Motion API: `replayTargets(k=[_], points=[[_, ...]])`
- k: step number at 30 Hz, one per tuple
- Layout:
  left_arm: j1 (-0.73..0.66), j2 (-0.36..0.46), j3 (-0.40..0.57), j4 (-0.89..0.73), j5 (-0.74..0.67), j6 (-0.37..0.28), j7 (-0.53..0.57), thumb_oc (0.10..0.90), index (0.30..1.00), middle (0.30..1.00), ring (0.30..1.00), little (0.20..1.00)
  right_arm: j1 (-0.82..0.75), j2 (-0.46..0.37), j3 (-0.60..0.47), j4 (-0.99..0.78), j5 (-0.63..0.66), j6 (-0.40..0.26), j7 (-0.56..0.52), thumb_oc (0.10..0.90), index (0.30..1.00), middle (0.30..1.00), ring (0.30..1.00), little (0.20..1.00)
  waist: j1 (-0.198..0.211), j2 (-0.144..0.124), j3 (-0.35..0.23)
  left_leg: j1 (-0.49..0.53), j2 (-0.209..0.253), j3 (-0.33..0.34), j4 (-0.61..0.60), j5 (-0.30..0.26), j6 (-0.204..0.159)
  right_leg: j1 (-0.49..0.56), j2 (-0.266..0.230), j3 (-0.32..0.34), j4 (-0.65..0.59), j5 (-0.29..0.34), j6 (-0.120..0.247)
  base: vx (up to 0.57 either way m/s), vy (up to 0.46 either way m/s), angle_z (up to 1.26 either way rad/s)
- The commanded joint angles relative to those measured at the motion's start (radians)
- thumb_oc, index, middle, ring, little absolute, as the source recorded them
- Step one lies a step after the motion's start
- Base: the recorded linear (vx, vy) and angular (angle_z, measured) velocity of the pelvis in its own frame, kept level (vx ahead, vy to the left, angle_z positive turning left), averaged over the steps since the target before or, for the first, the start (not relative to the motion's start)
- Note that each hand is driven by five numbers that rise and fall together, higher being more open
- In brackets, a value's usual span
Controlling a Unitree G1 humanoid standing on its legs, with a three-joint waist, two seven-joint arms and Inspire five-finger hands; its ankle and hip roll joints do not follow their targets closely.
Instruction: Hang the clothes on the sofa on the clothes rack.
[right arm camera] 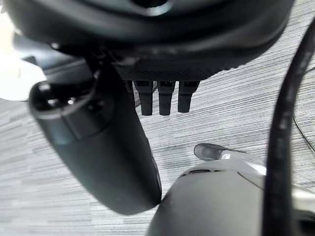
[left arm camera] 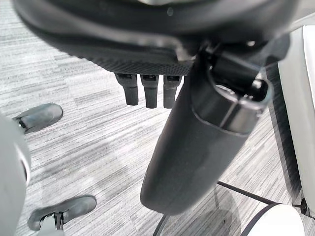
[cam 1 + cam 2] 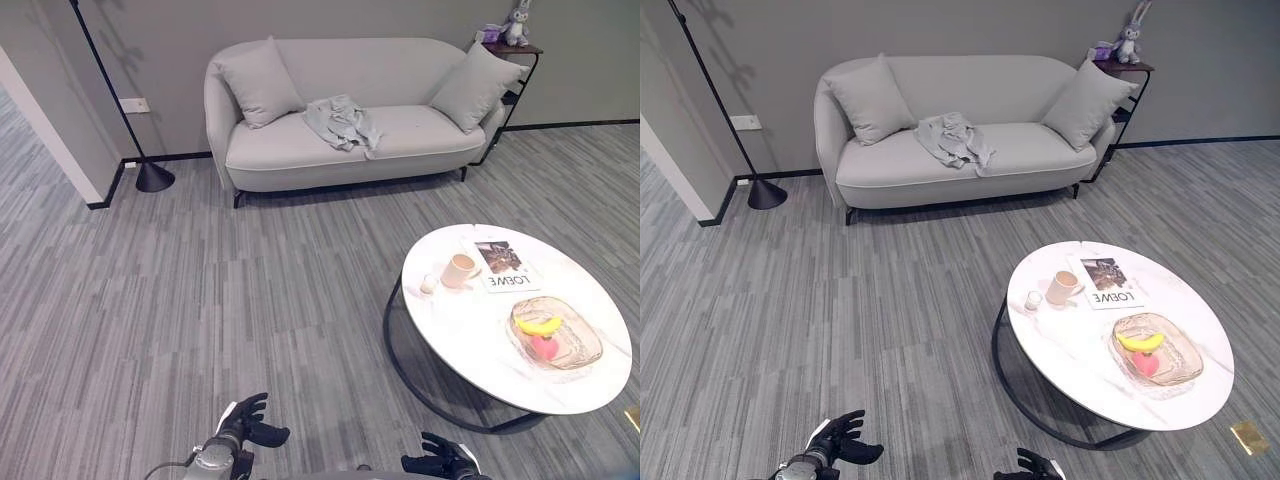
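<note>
Magazine (image 3: 505, 266) on round table (image 3: 460, 335) — bold cover lettering (upside down, single word).

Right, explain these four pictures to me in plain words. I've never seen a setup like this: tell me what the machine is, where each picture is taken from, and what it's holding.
This is a two-legged humanoid robot with two arms ending in dark hands. The two wide pictures come from a stereo camera on its head, looking down at a room. The two close pictures come from cameras on its wrists, looking along each hand at the floor.

Its left hand and right hand hang low at the bottom edge, fingers relaxed, holding nothing.

Across the carpet stands a grey sofa with a crumpled garment lying on its seat between two cushions. Nearer, on the robot's right, a round white table carries a cup, a magazine and a glass dish of fruit. A floor lamp stands left of the sofa.
</note>
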Motion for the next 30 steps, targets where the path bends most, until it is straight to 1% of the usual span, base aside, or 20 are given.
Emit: replayTargets(k=[1,3,6,7,8,9,10,11,13,14,15,16,17,19,22,23,24,26,29,30], points=[[-0.072,0.009,0.012,-0.062,-0.064,-0.033,0.014,0.8,0.9,0.9,0.9,0.9,-0.027,-0.039,0.002,-0.075,0.019,-0.019,-0.02,0.8,0.9,0.9,0.9,0.9,-0.025,-0.081,0.071,-0.057,-0.034,-0.015,0.164,-0.127,0.003,0.051,-0.046,-0.046,-0.043,-0.059,-0.017,0.07,-0.149,0.12],[-0.068,0.01,0.013,-0.083,-0.078,-0.032,0.018,0.8,0.9,0.9,0.9,0.9,-0.017,-0.051,-0.006,-0.109,0.029,-0.02,-0.021,0.8,0.9,0.9,0.9,0.9,-0.029,-0.091,0.086,-0.126,-0.018,-0.032,0.329,-0.148,0.003,0.064,-0.047,-0.044,-0.043,-0.072,-0.039,0.11,-0.153,0.2],[-0.062,0.013,0.02,-0.108,-0.109,-0.029,0.026,0.8,0.9,0.9,0.9,0.9,-0.004,-0.065,-0.015,-0.155,0.041,-0.02,-0.03,0.8,0.9,0.9,0.9,0.9,-0.01,-0.098,0.127,-0.249,-0.009,-0.092,0.579,-0.097,-0.002,0.095,-0.031,-0.034,-0.038,-0.096,-0.074,0.15,-0.144,0.15],[-0.067,0.011,0.025,-0.099,-0.119,-0.028,0.036,0.8,0.9,0.9,0.9,0.9,-0.012,-0.065,-0.017,-0.155,0.044,-0.017,-0.041,0.8,0.9,0.9,0.9,0.9,0.0,-0.106,0.137,-0.324,-0.01,-0.096,0.586,-0.086,0.001,0.11,-0.027,-0.047,-0.041,-0.117,-0.081,0.24,-0.098,0.21],[-0.065,0.012,0.031,-0.1,-0.125,-0.028,0.038,0.8,0.9,0.9,0.9,0.9,-0.013,-0.062,-0.016,-0.151,0.046,-0.015,-0.043,0.8,0.9,0.9,0.9,0.9,0.007,-0.109,0.138,-0.337,-0.009,-0.092,0.519,-0.091,0.005,0.12,-0.028,-0.052,-0.043,-0.128,-0.076,0.43,0.009,0.25],[-0.051,0.015,0.042,-0.116,-0.127,-0.03,0.046,0.8,0.9,0.9,0.9,0.9,-0.015,-0.062,-0.017,-0.163,0.036,-0.018,-0.045,0.8,0.9,0.9,0.9,0.9,0.019,-0.101,0.129,-0.347,0.015,-0.094,0.337,-0.047,-0.002,0.131,-0.024,-0.055,-0.043,-0.154,-0.061,0.43,0.109,0.17],[-0.047,0.015,0.05,-0.116,-0.137,-0.029,0.053,0.8,0.9,0.9,0.9,0.9,-0.017,-0.064,-0.016,-0.167,0.033,-0.02,-0.046,0.8,0.9,0.9,0.9,0.9,0.023,-0.093,0.127,-0.349,0.032,-0.093,0.223,0.002,-0.015,0.138,-0.02,-0.06,-0.043,-0.166,-0.056,0.64,0.183,-0.03],[-0.052,0.019,0.072,-0.1,-0.152,-0.033,0.065,0.8,0.9,0.9,0.9,0.9,-0.027,-0.067,-0.012,-0.172,0.035,-0.032,-0.053,0.8,0.9,0.9,0.9,0.9,0.025,-0.094,0.131,-0.366,0.075,-0.064,0.013,0.059,-0.04,0.174,-0.023,-0.067,-0.043,-0.207,-0.048,0.55,0.159,-0.09],[-0.056,0.029,0.091,-0.086,-0.149,-0.033,0.072,0.8,0.9,0.9,0.9,0.9,-0.028,-0.069,-0.01,-0.177,0.028,-0.034,-0.052,0.8,0.9,0.9,0.9,0.9,0.019,-0.1,0.128,-0.409,0.123,0.012,-0.021,0.059,-0.05,0.211,-0.024,-0.082,-0.043,-0.225,-0.039,0.54,0.169,0.0],[-0.048,0.033,0.105,-0.086,-0.151,-0.035,0.068,0.8,0.9,0.9,0.9,0.9,-0.017,-0.071,-0.01,-0.204,0.02,-0.033,-0.043,0.8,0.9,0.9,0.9,0.9,0.018,-0.094,0.113,-0.386,0.125,0.043,-0.021,0.045,-0.048,0.219,-0.022,-0.073,-0.043,-0.227,-0.024,0.76,0.284,-0.22],[-0.037,0.042,0.115,-0.095,-0.149,-0.038,0.068,0.8,0.9,0.9,0.9,0.9,-0.003,-0.071,-0.006,-0.242,0.01,-0.029,-0.029,0.8,0.9,0.9,0.9,0.9,0.023,-0.09,0.094,-0.374,0.099,0.03,-0.021,0.124,-0.054,0.238,-0.03,-0.051,-0.043,-0.238,-0.013,1.02,0.376,-0.28],[-0.026,0.058,0.126,-0.102,-0.15,-0.038,0.067,0.8,0.9,0.9,0.9,0.9,-0.002,-0.067,0.002,-0.249,0.002,-0.028,-0.018,0.8,0.9,0.9,0.9,0.9,0.036,-0.113,0.072,-0.354,0.064,0.034,-0.018,0.154,-0.045,0.255,-0.063,-0.033,-0.025,-0.226,0.005,1.19,0.467,-0.9],[-0.022,0.07,0.131,-0.11,-0.16,-0.034,0.064,0.8,0.9,0.9,0.9,0.9,-0.018,-0.062,0.011,-0.248,-0.008,-0.024,-0.007,0.8,0.9,0.9,0.9,0.9,0.054,-0.139,0.076,-0.323,0.021,0.054,-0.011,0.13,-0.012,0.21,-0.119,-0.027,0.129,-0.166,0.033,0.9,0.402,-0.86],[-0.024,0.084,0.137,-0.123,-0.177,-0.035,0.061,0.8,0.9,0.9,0.9,0.9,-0.042,-0.057,0.023,-0.258,-0.003,-0.033,-0.004,0.8,0.9,0.9,0.9,0.9,0.064,-0.152,0.093,-0.278,-0.023,0.087,-0.016,0.086,0.028,0.106,-0.192,-0.049,0.353,-0.027,0.065,0.48,0.339,-0.69],[-0.039,0.096,0.129,-0.106,-0.162,-0.036,0.057,0.8,0.9,0.9,0.9,0.9,-0.06,-0.053,0.021,-0.29,-0.005,-0.039,-0.001,0.8,0.9,0.9,0.9,0.9,0.065,-0.146,0.115,-0.192,-0.066,0.138,-0.021,-0.009,0.078,0.004,-0.338,-0.153,0.581,0.174,0.081,0.37,0.316,-0.09],[-0.044,0.097,0.125,-0.104,-0.157,-0.034,0.058,0.8,0.9,0.9,0.9,0.9,-0.058,-0.05,0.018,-0.295,-0.006,-0.037,-0.001,0.8,0.9,0.9,0.9,0.9,0.059,-0.139,0.122,-0.17,-0.071,0.136,-0.021,-0.026,0.085,-0.024,-0.366,-0.173,0.628,0.172,0.082,0.37,0.217,0.21],[-0.049,0.097,0.12,-0.106,-0.152,-0.036,0.057,0.8,0.9,0.9,0.9,0.9,-0.053,-0.047,0.015,-0.29,-0.006,-0.036,-0.001,0.8,0.9,0.9,0.9,0.9,0.052,-0.129,0.128,-0.146,-0.07,0.144,-0.021,-0.047,0.084,-0.059,-0.389,-0.204,0.634,0.158,0.083,0.36,0.109,0.22],[-0.054,0.093,0.112,-0.11,-0.141,-0.038,0.053,0.8,0.9,0.9,0.9,0.9,-0.039,-0.046,0.002,-0.289,-0.007,-0.031,0.002,0.8,0.9,0.9,0.9,0.9,0.034,-0.109,0.129,-0.103,-0.072,0.144,-0.021,-0.077,0.072,-0.08,-0.389,-0.27,0.543,0.093,0.075,0.41,0.018,0.18],[-0.058,0.084,0.091,-0.116,-0.118,-0.037,0.048,0.8,0.9,0.9,0.9,0.9,-0.037,-0.05,-0.005,-0.264,-0.008,-0.017,0.0,0.8,0.9,0.9,0.9,0.9,-0.001,-0.086,0.134,-0.04,-0.083,0.147,-0.021,-0.123,0.061,-0.154,-0.32,-0.276,0.336,0.038,0.071,0.41,-0.065,0.41],[-0.059,0.072,0.089,-0.104,-0.106,-0.037,0.044,0.8,0.9,0.9,0.9,0.9,-0.048,-0.051,-0.003,-0.231,-0.012,-0.009,-0.004,0.8,0.9,0.9,0.9,0.9,-0.015,-0.082,0.141,0.009,-0.103,0.14,-0.021,-0.156,0.056,-0.204,-0.255,-0.257,0.147,0.059,0.087,0.39,-0.097,0.49]])
